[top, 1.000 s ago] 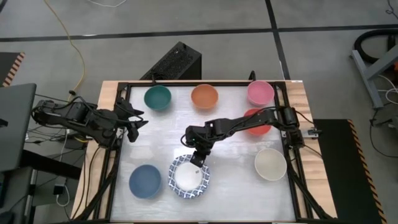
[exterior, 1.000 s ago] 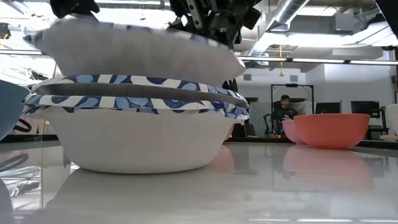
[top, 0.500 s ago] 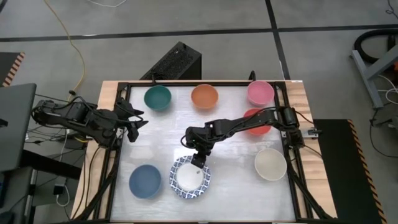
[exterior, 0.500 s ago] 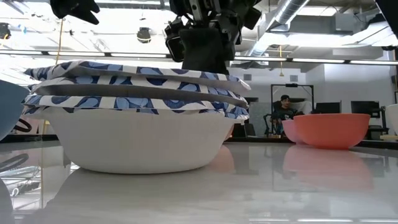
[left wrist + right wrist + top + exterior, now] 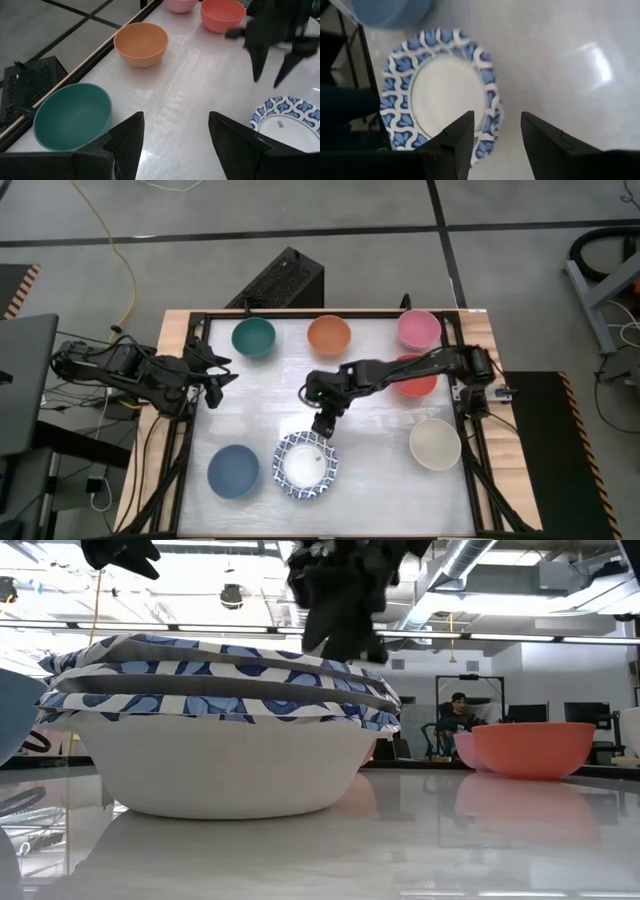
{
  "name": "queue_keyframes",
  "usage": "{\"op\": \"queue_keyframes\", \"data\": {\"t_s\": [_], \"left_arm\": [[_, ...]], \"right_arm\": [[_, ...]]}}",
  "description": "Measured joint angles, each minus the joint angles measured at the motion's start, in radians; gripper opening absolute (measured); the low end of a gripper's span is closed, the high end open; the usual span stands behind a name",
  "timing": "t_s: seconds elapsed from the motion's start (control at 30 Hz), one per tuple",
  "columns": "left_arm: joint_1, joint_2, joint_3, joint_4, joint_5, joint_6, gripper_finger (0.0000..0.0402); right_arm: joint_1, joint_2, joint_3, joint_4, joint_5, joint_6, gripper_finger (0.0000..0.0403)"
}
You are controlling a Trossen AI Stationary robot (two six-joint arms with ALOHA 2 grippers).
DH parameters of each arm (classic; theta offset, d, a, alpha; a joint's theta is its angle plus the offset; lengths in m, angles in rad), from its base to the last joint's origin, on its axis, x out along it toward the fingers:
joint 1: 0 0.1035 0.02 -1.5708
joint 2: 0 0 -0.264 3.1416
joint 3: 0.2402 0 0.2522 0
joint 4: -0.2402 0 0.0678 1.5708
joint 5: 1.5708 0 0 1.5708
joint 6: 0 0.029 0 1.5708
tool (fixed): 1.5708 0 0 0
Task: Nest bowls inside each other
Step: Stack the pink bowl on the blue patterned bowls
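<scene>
Since one second ago the top patterned bowl, which hung tilted above the pile, has dropped into it, and the right gripper [image 5: 322, 423] has let go and pulled up and back toward the middle of the table. Its fingers now stand apart and hold nothing.

Largest first: the white table [image 5: 370, 480] carries all the bowls. The stack of white bowls with blue-patterned rims [image 5: 307, 466] sits at the near edge, a little left of centre; in the low view its rims lie one on another, nearly level, the top one slightly tilted (how many bowls are in it I cannot count for sure). Just beside it on the left is the dark blue bowl [image 5: 233, 471]. The cream bowl [image 5: 435, 444] stands near the right frame. Along the far edge are the teal bowl [image 5: 253, 336], the orange bowl [image 5: 328, 334] and the pink bowl [image 5: 418, 328]; the red bowl [image 5: 420, 385] lies partly under the right arm.

The left gripper [image 5: 215, 377] waits at the left side of the table, fingers wide and empty, looking toward the teal bowl.

For the coming move the direction matters. The right gripper hangs just behind the stack, so every other bowl is away from it: the cream and red bowls lie on its own side, toward the right, and are the nearer ones for this arm. The teal bowl lies near the left gripper, and the dark blue bowl also is on the left arm's side. Round bowls have no long axis, so I judge that any point of the rim can be gripped.
</scene>
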Motion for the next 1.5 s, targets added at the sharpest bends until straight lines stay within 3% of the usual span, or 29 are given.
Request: {"op": "queue_keyframes", "data": {"t_s": [0.43,0.67,0.97,1.5], "left_arm": [[0.000,0.000,0.000,0.005,0.005,0.018,0.0212],[0.000,0.000,0.000,0.009,0.037,0.007,0.0212],[0.000,0.000,0.000,0.009,0.038,-0.021,0.0212],[0.000,0.000,0.000,0.005,0.039,-0.068,0.0212]], "right_arm": [[-0.128,-0.292,0.001,-0.363,0.383,-0.088,0.0177],[-0.231,-0.366,0.001,-0.548,0.518,-0.092,0.0177],[-0.465,-0.334,-0.016,-0.689,0.557,-0.175,0.0185],[-0.746,-0.339,-0.327,-0.396,0.543,-0.363,0.0189]]}}
